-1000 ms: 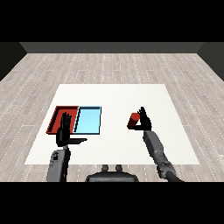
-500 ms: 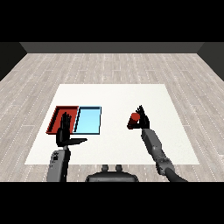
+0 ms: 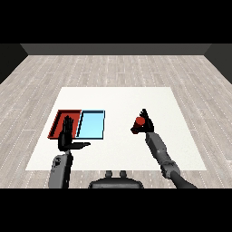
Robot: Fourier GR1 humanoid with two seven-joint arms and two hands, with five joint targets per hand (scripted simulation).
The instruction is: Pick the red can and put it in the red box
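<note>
**Can beside our open right hand, red tray far to the left**

Nearest to us, our left hand (image 3: pixel 68 136) stands over the near edge of the red tray (image 3: pixel 58 121), fingers straight and upright, thumb stuck out sideways, holding nothing. Across the table (image 3: pixel 181 154), our right hand (image 3: pixel 146 124) is open against the red can (image 3: pixel 138 122), which looks tilted, its top turned toward us; we cannot tell whether it is clear of the surface. The can lies on the left side of our palm, facing the trays. Farther left, the light blue tray (image 3: pixel 92 124) sits between can and red tray, touching the latter. We judge the coming move a grasp, then a leftward carry past the blue tray.
</note>
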